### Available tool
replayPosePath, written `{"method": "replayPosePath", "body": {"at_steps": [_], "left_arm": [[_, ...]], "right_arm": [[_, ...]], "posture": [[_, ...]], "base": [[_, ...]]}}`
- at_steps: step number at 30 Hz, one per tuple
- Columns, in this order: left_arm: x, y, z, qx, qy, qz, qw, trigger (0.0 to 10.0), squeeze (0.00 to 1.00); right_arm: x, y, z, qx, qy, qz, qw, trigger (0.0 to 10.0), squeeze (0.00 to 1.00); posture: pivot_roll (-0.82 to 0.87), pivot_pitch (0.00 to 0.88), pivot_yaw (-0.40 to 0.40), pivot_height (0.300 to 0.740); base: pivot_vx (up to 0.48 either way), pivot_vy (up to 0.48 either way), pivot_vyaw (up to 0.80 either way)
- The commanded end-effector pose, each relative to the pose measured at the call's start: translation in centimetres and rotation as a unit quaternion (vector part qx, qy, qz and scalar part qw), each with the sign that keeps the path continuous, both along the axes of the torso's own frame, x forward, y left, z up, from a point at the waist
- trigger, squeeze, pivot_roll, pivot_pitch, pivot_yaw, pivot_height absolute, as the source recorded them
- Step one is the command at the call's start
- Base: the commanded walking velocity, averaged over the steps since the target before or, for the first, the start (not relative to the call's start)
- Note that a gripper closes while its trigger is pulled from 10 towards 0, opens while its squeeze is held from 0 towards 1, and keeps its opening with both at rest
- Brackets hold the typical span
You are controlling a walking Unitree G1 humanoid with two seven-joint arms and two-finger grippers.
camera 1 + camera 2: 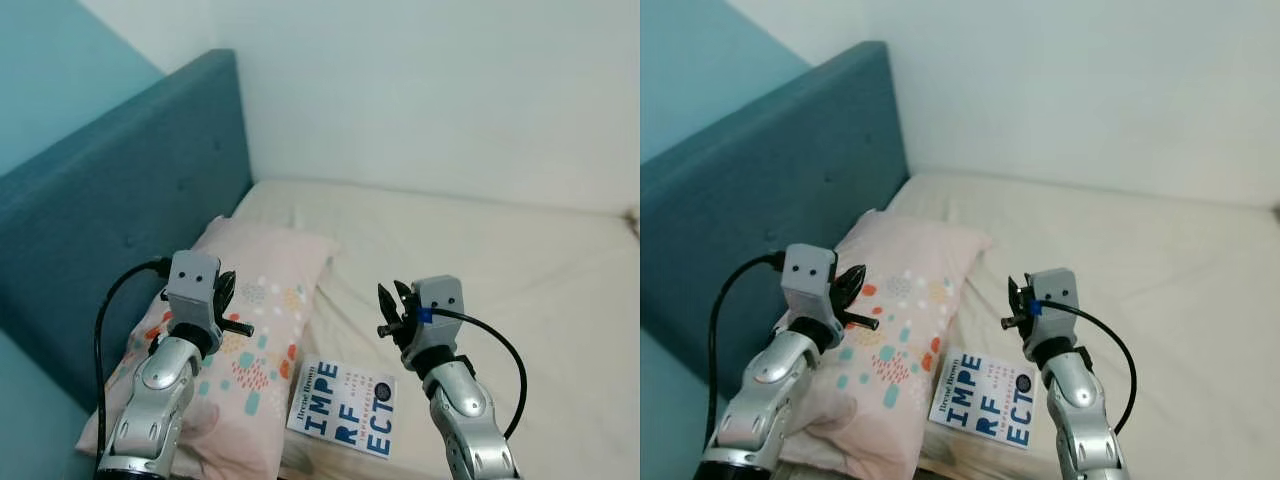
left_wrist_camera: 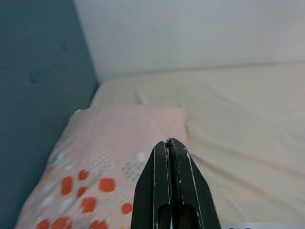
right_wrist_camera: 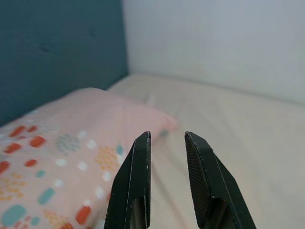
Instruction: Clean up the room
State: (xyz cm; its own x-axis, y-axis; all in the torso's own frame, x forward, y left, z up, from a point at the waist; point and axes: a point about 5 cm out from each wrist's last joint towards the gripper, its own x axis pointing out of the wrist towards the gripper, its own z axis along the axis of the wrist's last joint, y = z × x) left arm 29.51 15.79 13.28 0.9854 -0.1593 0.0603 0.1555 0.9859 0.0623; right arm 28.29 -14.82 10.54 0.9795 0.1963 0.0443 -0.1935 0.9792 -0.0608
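Silver arms reach forward over the bed (image 1: 520, 260): left gripper (image 2: 170, 143) pressed together, right gripper (image 3: 167, 138) parted, both empty.

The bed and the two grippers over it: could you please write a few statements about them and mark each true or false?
1. The book lies on the bed beside the pillow. True.
2. The left gripper is wide open. False: its fingers are shut together.
3. The right gripper is open and holds nothing. True.
4. The pillow is plain white. False: it is pale pink with orange and teal marks.
5. The headboard is blue. True.
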Motion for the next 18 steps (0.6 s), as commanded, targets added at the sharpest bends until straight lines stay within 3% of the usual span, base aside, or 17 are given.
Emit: {"method": "replayPosePath", "body": {"at_steps": [1, 6, 18], "left_arm": [[0.0, -0.2, -0.5, -0.004, 0.013, 0.0, 1.0, 10.0, 0.0], [0.3, -0.3, -0.6, -0.014, 0.01, 0.012, 1.0, 10.0, 0.0], [0.1, -0.4, -0.3, -0.041, 0.006, 0.023, 0.999, 10.0, 0.0]], "right_arm": [[-0.2, -0.2, -0.4, 0.005, 0.013, -0.01, 1.0, 10.0, 0.0], [-0.1, -0.5, -0.7, 0.027, 0.031, -0.025, 0.999, 10.0, 0.0], [-0.2, 0.7, -0.6, 0.026, 0.033, 0.005, 0.999, 10.0, 0.0]], "posture": [[-0.03, 0.0, 0.005, 0.74], [-0.03, 0.0, 0.007, 0.74], [-0.02, 0.0, 0.003, 0.74]], "base": [[0.0, 0.0, 0.0], [0.0, 0.0, -0.24], [0.0, 0.0, -0.78]]}}
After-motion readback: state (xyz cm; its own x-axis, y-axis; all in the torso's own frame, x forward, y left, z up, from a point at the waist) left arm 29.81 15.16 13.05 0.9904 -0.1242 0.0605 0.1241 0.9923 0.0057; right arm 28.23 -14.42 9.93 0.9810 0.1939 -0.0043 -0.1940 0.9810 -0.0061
